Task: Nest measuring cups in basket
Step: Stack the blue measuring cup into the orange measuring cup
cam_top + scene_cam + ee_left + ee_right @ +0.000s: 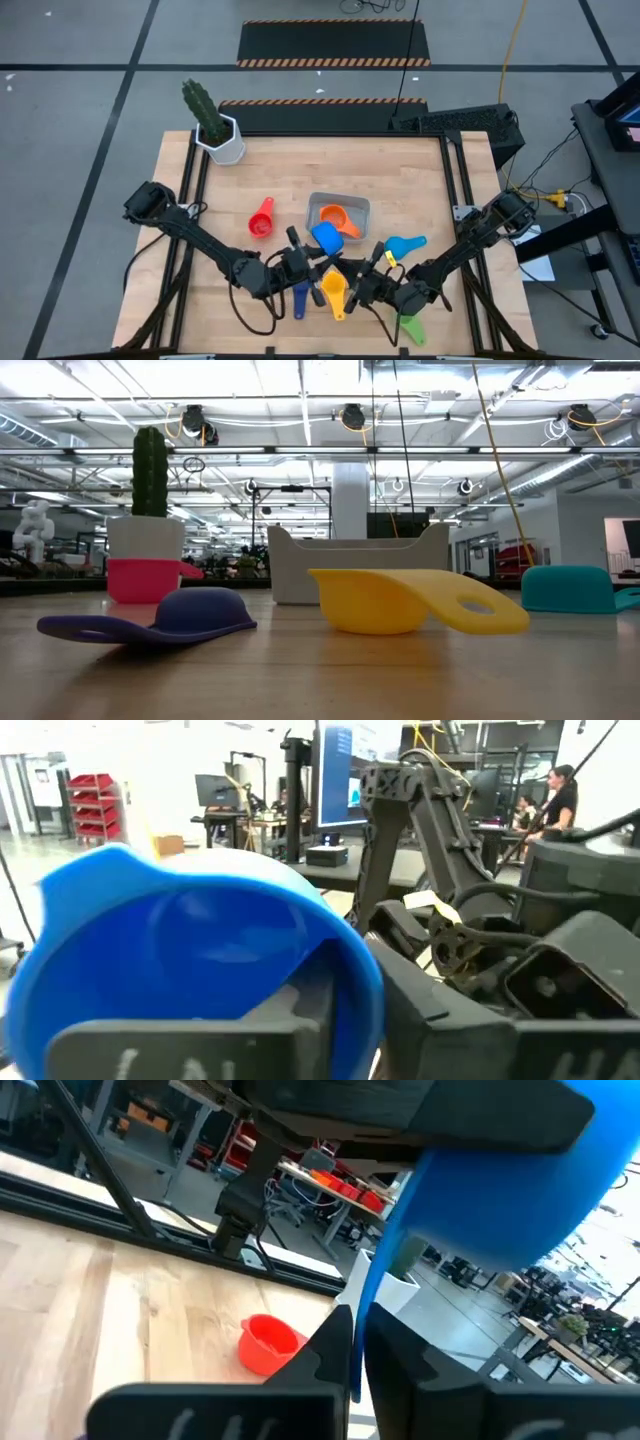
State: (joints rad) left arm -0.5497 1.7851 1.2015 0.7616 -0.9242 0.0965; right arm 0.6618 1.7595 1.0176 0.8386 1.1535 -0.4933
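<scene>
A blue measuring cup [325, 238] hangs above the table, just in front of the basket [358, 207], between my two grippers. My left gripper [305, 250] is shut on its bowl. My right gripper [354, 264] is shut on its handle. An orange cup [335, 218] lies in the basket. On the table lie a red cup [262, 218], a light blue cup [403, 245], a yellow cup [333, 290], a navy cup [301, 298] bowl down, and a green cup [411, 328]. My left gripper has the blue cup's bowl wall at the rim [375, 990], one finger [200, 1050] inside the bowl and one outside. It comes level from the table's left. The cup is clear of the table. My right gripper pinches the blue cup's flat handle [362, 1310] between its two fingers, the handle edge-on in the gap. The fingers come level from the table's right. The bowl [510, 1180] stands beyond the fingertips, lifted clear.
A white hexagonal pot with a cactus [215, 128] stands at the table's far left corner. The loose cups crowd the near middle under both arms. Bare wood shows at the far right and along the left side.
</scene>
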